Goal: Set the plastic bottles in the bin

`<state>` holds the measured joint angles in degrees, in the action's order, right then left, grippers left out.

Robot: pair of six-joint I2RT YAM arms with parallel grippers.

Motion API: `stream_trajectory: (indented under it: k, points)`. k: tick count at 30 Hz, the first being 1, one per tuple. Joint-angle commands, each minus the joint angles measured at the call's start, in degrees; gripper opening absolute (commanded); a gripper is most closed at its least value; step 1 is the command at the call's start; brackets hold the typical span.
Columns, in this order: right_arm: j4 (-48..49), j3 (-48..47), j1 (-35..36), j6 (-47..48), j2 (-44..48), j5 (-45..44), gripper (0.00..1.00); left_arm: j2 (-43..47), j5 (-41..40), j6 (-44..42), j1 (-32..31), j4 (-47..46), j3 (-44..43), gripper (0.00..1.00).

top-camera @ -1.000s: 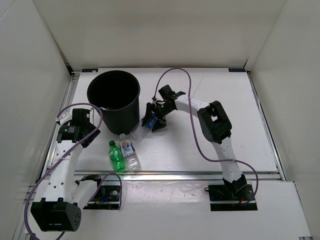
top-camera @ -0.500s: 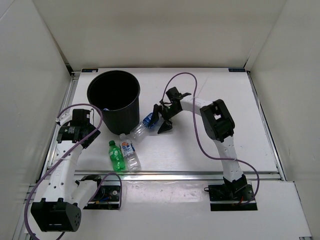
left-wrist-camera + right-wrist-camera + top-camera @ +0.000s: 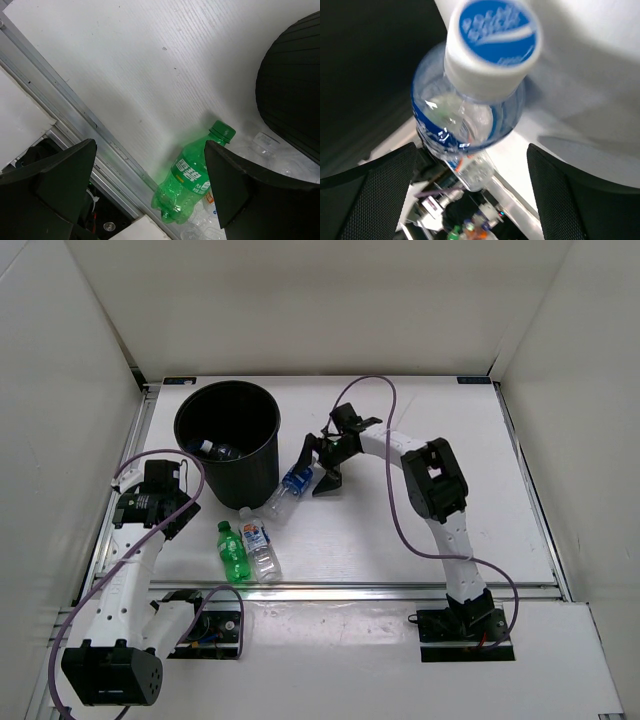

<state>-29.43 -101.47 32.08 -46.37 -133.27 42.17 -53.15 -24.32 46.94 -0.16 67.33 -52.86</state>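
Observation:
The black bin (image 3: 228, 435) stands at the back left, and a small bottle (image 3: 218, 450) lies inside it. The blue-label bottle (image 3: 292, 483) lies on the table right of the bin. My right gripper (image 3: 318, 466) is open at its cap end. In the right wrist view the bottle (image 3: 470, 115) points its cap at the camera, between and beyond the wide-open gripper (image 3: 475, 200). The green bottle (image 3: 232, 552) and the white-blue-orange-label bottle (image 3: 259, 543) lie near the front edge. My left gripper (image 3: 175, 502) is open and empty left of the green bottle (image 3: 192, 177).
The metal rail (image 3: 350, 590) runs along the table's near edge, and another rail (image 3: 65, 107) runs on the left. White walls close in the left, right and back. The bin wall (image 3: 295, 85) is close on the left gripper's right.
My right gripper has drawn back to the right, off the blue-label bottle, then shifted a little toward the far side. The bottle has rolled slightly. The left arm has not moved.

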Motion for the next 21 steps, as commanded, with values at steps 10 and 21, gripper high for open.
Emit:
stream_trajectory:
  k: [10,21]
  points:
    - [1.04,-8.74,-1.84,-7.6,-9.45,4.13,0.75,0.5,0.15,-0.97,0.16,1.22,-0.05,1.0]
    - [-5.45,4.25,-7.02,1.45,5.17,-2.78,0.23,-0.03,-0.55,0.61,0.16,0.17,-0.05,1.0]
